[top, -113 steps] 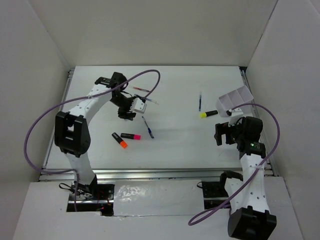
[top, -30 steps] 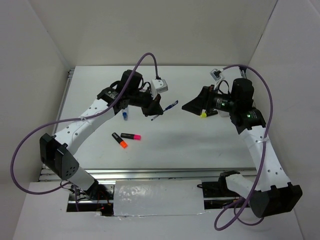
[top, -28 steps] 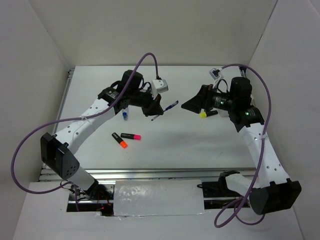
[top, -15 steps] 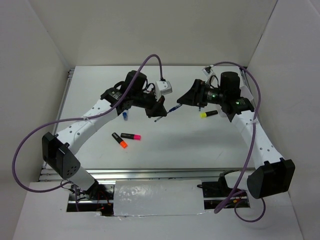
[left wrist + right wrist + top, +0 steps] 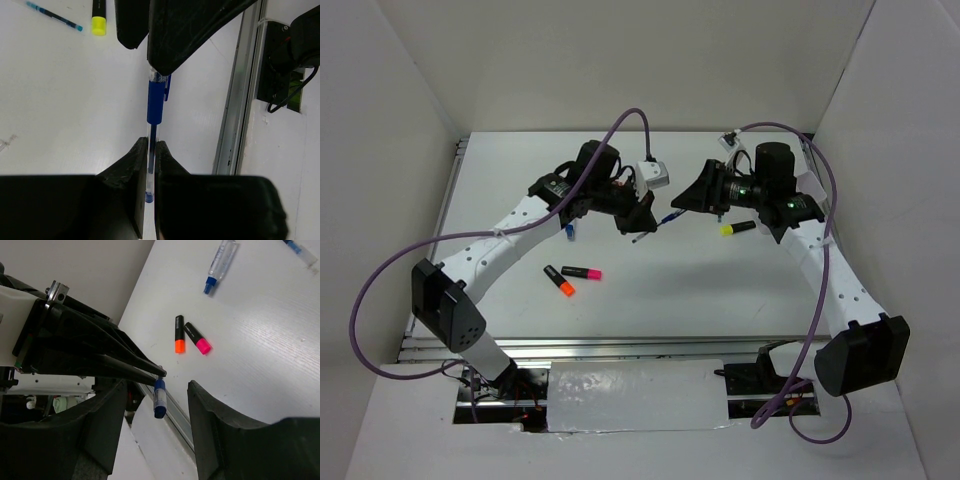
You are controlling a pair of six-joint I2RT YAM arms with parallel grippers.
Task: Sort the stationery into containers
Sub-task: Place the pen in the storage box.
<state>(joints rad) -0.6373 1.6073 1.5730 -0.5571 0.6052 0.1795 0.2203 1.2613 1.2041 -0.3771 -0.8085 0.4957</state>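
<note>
Ok so my left hand (image 5: 634, 224) is clamped right down on a thin blue pen (image 5: 667, 216) with a clear barrel and a clip. It's pinched at the plain end, and the pen is up in the air over the white surface (image 5: 720, 290), roughly mid-surface toward the back. From my left wrist view the two fingers (image 5: 135, 160) squeeze the barrel with basically no gap. The pen (image 5: 154, 102) runs straight away from them into my other hand.

My right hand (image 5: 688, 203) comes in from the opposite side, nose to nose with the left. Its jaws are partway open and straddle the capped end of the pen. In the right wrist view there's clear daylight between the cap (image 5: 160, 397) and each finger (image 5: 107, 405), so it's around the pen but not gripping it.

Rest of the stuff is lying flat on the surface:
- a short black highlighter with an orange end (image 5: 561, 283) and one with a pink end (image 5: 582, 272), side by side in front of my left arm, tips nearly touching
- a clear marker with a blue cap (image 5: 568, 230), tucked beside my left forearm
- a black highlighter with a yellow end (image 5: 735, 229), just under my right wrist
- a second thin teal-blue pen (image 5: 55, 16) near that yellow one, which I see best from the left wrist
</note>
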